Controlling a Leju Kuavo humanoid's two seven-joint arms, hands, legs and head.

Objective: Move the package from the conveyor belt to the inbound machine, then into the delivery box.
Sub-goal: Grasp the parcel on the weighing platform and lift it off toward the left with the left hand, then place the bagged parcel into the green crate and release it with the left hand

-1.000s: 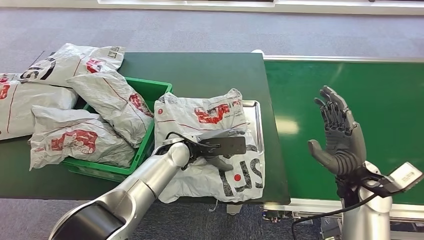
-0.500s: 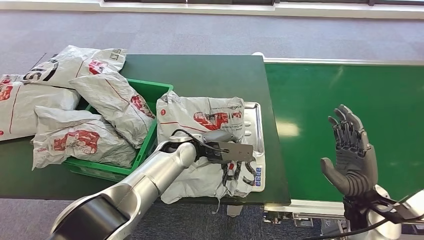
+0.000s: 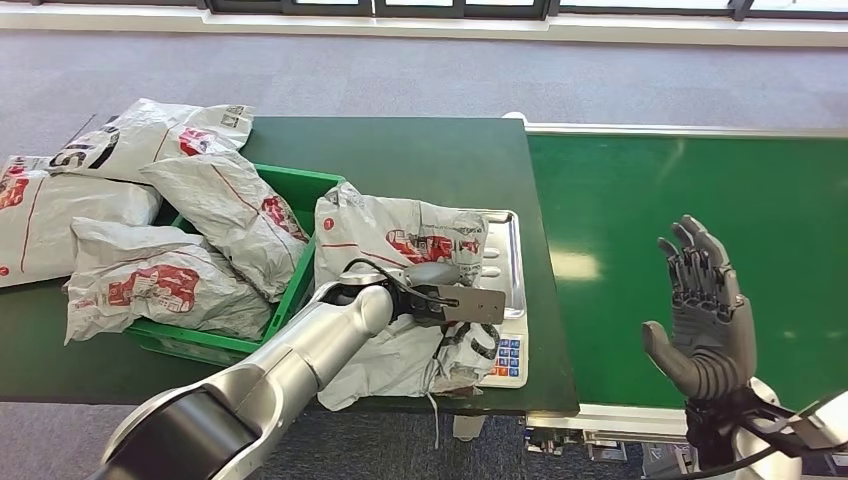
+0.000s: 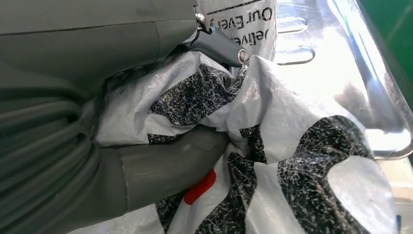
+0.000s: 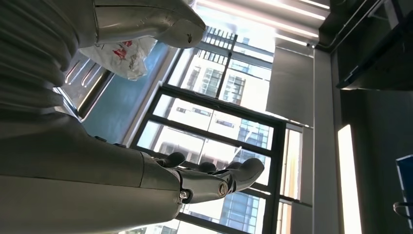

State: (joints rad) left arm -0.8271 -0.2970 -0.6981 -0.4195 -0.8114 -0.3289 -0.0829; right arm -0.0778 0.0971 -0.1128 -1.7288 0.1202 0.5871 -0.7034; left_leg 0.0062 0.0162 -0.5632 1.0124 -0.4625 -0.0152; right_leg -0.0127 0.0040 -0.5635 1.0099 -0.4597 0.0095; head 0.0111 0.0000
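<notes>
A grey-white plastic package [image 3: 400, 235] with red and black print lies crumpled on the silver tray of the inbound machine [image 3: 506, 250]. My left hand [image 3: 450, 305] grips its bunched middle, with the thumb [image 4: 160, 168] pressed into the film of the package [image 4: 302, 165]. The machine's keypad [image 3: 510, 357] shows beside the package. The green delivery box [image 3: 298, 290] stands just left of the machine, with other packages in it. My right hand [image 3: 705, 310] is raised over the conveyor belt [image 3: 640, 200], open with fingers spread [image 5: 214, 180], holding nothing.
Several similar packages [image 3: 190, 280] fill the green box and spill over the dark green table [image 3: 400, 150] at the far left. The table's front edge runs close below the machine. Grey carpet lies beyond the table and belt.
My left hand has bunched the package and drawn it toward the box, uncovering the machine's keypad. My right hand has shifted slightly and stays open.
</notes>
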